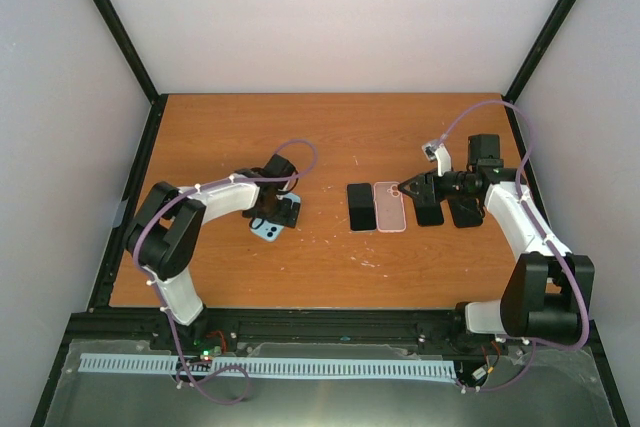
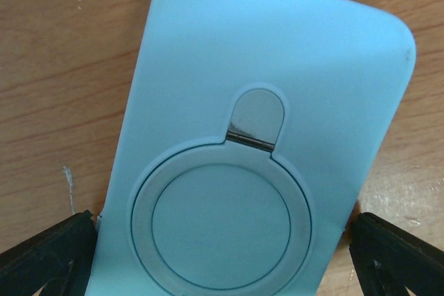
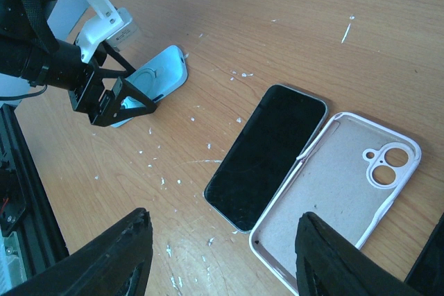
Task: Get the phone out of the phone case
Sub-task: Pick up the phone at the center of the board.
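A light-blue phone case (image 2: 277, 81) lies back up on the table, with a round ring holder (image 2: 222, 223) on it. Any phone inside is hidden. My left gripper (image 2: 223, 221) has a finger beside each long edge and is open around the case; both show in the top view (image 1: 270, 231), gripper (image 1: 280, 210). A bare black phone (image 3: 267, 150) lies screen up beside an empty pink case (image 3: 333, 192); both show in the top view, phone (image 1: 360, 207), pink case (image 1: 389, 209). My right gripper (image 3: 223, 216) hovers open and empty well above them (image 1: 410, 190).
Two more black phone-like slabs (image 1: 428, 213) (image 1: 464, 213) lie right of the pink case, partly under my right wrist. White flecks are scattered on the wood. The black frame rail (image 3: 14, 206) runs along the table's edge.
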`<state>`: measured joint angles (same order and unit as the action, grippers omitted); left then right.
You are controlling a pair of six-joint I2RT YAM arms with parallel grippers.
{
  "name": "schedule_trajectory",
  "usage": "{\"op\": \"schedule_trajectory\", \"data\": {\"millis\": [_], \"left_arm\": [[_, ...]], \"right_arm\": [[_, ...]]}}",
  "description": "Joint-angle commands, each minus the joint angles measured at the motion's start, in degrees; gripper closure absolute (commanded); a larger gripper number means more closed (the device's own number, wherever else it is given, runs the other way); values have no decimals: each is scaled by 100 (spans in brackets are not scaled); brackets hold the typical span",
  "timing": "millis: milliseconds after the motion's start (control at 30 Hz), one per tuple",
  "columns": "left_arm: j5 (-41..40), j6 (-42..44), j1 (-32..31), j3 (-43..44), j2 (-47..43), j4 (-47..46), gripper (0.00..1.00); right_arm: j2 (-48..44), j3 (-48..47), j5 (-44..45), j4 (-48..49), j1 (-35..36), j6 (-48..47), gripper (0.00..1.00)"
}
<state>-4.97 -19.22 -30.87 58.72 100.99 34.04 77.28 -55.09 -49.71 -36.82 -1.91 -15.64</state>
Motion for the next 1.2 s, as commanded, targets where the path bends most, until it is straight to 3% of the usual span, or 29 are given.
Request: {"op": "schedule_trajectory", "data": {"millis": [0,300,500,633,900,1033,1167], "left_arm": [[405,-280,-208,-62,291,725,0],[140,-193,-209,78,530,1086,4],[453,-65,-209,126,553,1101,25],[543,-60,-209,203,224,1064,33],[2562,443,-209,535,-653,668,40],[3743,588,-209,582,-827,298,42],[4583,581,-209,700,-873,-18,44]], "right_arm": [[45,-93,-97,-62,-58,-75,43],[22,-94,-139,-104,-83,-110,43],[27,-101,-252,-136,-112,-162,44],[5,-196,-1206,-609,-140,-818,44],[-626,-737,-1547,-2035,-65,-3369,42],[-1056,-1061,-697,-2273,422,-4453,39],[-1050,-1242,930,-2093,1406,-4890,39]]}}
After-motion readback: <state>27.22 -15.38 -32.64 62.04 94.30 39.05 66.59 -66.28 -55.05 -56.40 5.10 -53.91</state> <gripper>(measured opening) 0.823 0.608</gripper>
